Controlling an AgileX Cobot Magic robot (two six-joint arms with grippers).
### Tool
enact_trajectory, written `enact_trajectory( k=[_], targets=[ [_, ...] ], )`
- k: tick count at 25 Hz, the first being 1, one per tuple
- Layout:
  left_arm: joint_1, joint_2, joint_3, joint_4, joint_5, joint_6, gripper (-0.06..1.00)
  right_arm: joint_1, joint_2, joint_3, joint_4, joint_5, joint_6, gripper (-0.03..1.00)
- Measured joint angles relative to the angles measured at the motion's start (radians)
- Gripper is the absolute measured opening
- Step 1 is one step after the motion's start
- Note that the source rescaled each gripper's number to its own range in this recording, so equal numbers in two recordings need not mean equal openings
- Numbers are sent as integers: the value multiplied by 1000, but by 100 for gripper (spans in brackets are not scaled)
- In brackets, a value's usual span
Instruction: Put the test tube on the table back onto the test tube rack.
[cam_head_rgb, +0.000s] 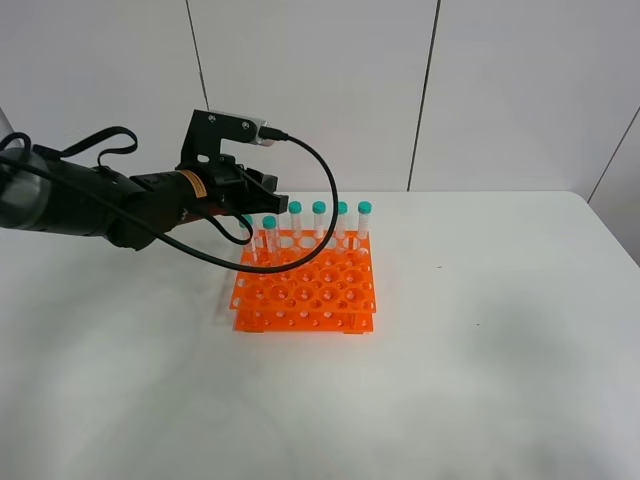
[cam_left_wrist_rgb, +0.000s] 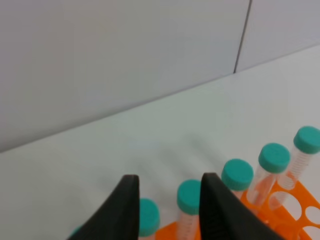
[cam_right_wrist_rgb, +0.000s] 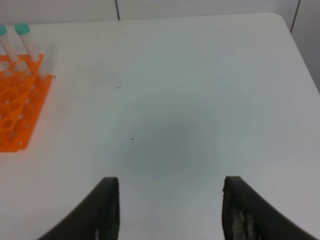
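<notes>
Test tubes with teal-green caps (cam_head_rgb: 318, 220) stand upright in the back rows of the orange test tube rack (cam_head_rgb: 306, 288), and which of them came off the table cannot be told. The rack sits on the white matte table (cam_head_rgb: 480, 380), left of its middle, and behind the table a pale grey panelled wall (cam_head_rgb: 330, 90) runs with thin dark seams. The left gripper (cam_left_wrist_rgb: 169, 210) hovers just above the rack's rear left corner; its black fingers (cam_left_wrist_rgb: 220, 210) are parted with one capped tube (cam_left_wrist_rgb: 189, 199) showing between them, though contact cannot be made out. The right gripper (cam_right_wrist_rgb: 167, 210) hangs over bare table well to the rack's right, its jaws spread wide and holding nothing.
</notes>
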Motion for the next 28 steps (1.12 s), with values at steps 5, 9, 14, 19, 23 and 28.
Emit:
enact_trajectory(
  k=[5, 9, 14, 19, 23, 28],
  targets=[
    [73, -44, 0, 1, 70, 7, 17, 0, 0, 0, 0, 0, 0, 58],
    [137, -56, 0, 0, 148, 7, 54, 0, 0, 0, 0, 0, 0, 58],
    [201, -72, 3, 0, 251, -10, 95, 0, 0, 0, 0, 0, 0, 58],
    [266, -126, 54, 0, 280, -11, 99, 0, 0, 0, 0, 0, 0, 58],
    [293, -167, 99, 1, 322, -12, 100, 0, 0, 0, 0, 0, 0, 58],
    [294, -225, 112, -1, 417, -10, 100, 0, 0, 0, 0, 0, 0, 58]
  ],
)
